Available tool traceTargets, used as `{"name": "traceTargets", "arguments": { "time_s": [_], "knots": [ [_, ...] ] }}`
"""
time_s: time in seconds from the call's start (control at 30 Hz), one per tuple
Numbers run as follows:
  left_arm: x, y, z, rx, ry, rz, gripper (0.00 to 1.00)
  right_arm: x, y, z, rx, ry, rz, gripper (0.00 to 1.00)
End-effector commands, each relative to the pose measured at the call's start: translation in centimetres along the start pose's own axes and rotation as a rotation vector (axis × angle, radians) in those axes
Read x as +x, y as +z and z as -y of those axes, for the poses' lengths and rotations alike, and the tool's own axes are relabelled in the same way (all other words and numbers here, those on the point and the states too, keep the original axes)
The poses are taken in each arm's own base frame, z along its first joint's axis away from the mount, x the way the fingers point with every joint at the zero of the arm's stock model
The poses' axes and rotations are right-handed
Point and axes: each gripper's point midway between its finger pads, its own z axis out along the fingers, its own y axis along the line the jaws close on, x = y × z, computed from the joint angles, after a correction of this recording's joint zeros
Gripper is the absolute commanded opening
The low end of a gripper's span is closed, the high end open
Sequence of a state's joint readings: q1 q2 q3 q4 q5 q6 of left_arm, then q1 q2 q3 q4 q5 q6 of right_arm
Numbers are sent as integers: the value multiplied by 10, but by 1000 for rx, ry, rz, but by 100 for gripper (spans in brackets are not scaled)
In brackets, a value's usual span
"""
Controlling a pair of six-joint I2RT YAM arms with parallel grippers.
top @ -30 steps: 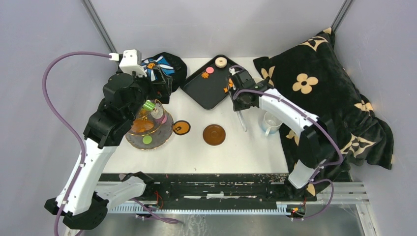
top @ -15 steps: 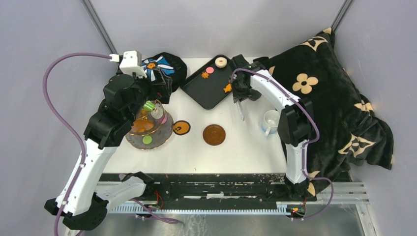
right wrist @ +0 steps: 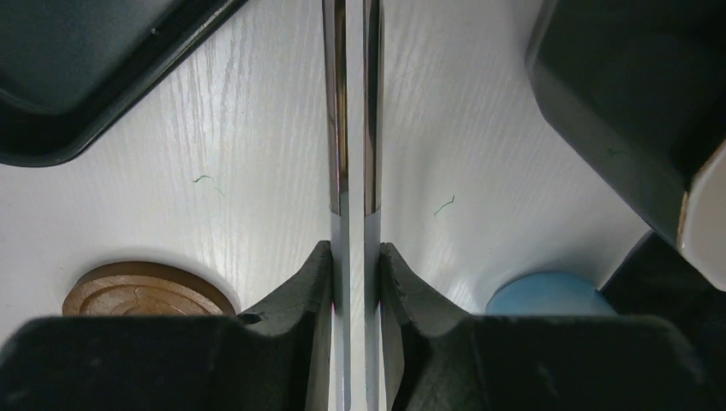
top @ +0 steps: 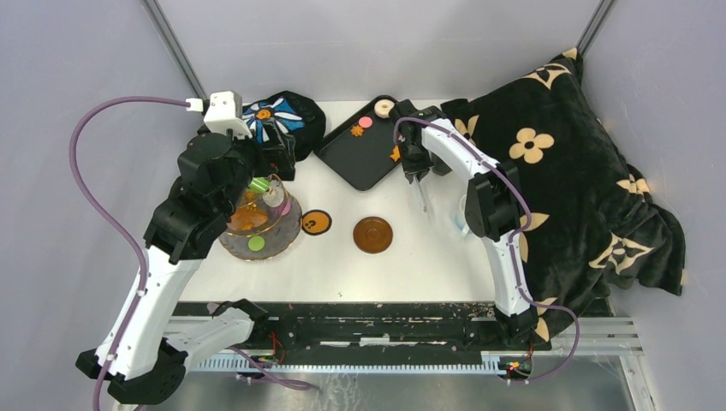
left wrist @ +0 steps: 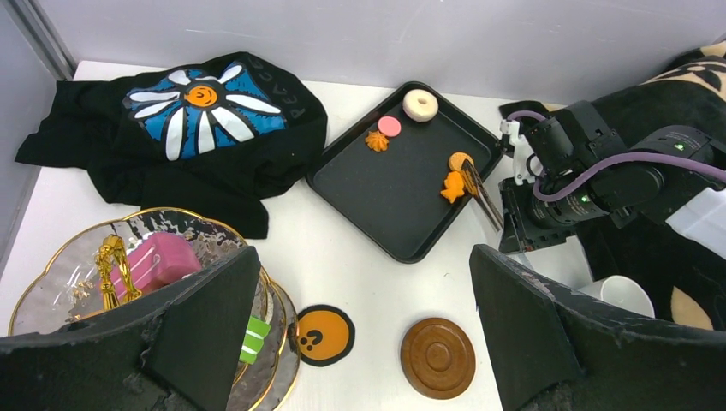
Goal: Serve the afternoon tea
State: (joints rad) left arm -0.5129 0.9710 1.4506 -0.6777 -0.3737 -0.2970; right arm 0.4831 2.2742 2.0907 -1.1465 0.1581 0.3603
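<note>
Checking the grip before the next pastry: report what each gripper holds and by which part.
Right gripper is shut on the metal tongs, pinching their two arms together; how far along cannot be told. Left gripper is open, holding nothing.

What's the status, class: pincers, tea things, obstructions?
Left pincer open over the stand. Right pincer shut on tongs near the tray. Pastries waiting on tray. No obstruction seen.

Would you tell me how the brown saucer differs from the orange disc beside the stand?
The brown saucer is brown with raised rings; the orange disc has a black border and black marks. The brown saucer is larger than the orange disc. Both are round and lie flat on the table.
</note>
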Motion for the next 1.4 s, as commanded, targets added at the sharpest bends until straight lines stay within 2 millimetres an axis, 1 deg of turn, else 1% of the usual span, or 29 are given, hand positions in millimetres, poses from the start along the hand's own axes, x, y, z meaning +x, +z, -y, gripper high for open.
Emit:
{"name": "traceTargets", "arguments": {
  "time_s": [0.0,0.2,0.3,0.37,0.47,0.5,0.63,0.8,0.87,1.07,1.2,1.37],
  "knots": [
    [-13,-1,-2,-17,-17,59,99,-3,-15,-15,-80,-69,5,1],
    [-13,0,-2,-15,-20,58,99,8,-26,-51,-215,-183,-29,1],
    [-14,-1,-2,-14,-21,59,99,8,-40,-63,-243,-230,-3,1],
    [-15,-2,-2,-15,-21,60,99,4,-50,-62,-236,-230,27,1],
    [-15,-2,-2,-15,-22,61,99,-9,-64,-45,-162,-218,97,2],
    [-15,-2,-2,-16,-22,62,99,-11,-67,-40,-136,-217,112,3],
    [-14,-2,-2,-15,-24,60,99,-12,-71,-30,-89,-231,123,19],
    [-15,-4,-4,-18,-27,64,99,-8,-74,-31,-112,-266,103,36],
    [-16,-6,-4,-19,-26,67,99,-8,-74,-31,-114,-282,98,40],
    [-17,-7,-5,-21,-29,68,99,-12,-73,-34,-118,-302,95,42],
    [-17,-7,-5,-21,-32,68,99,-20,-74,-37,-125,-291,120,43],
    [-18,-8,-6,-24,-31,71,99,-33,-75,-35,-100,-268,170,45]
  ]
}}
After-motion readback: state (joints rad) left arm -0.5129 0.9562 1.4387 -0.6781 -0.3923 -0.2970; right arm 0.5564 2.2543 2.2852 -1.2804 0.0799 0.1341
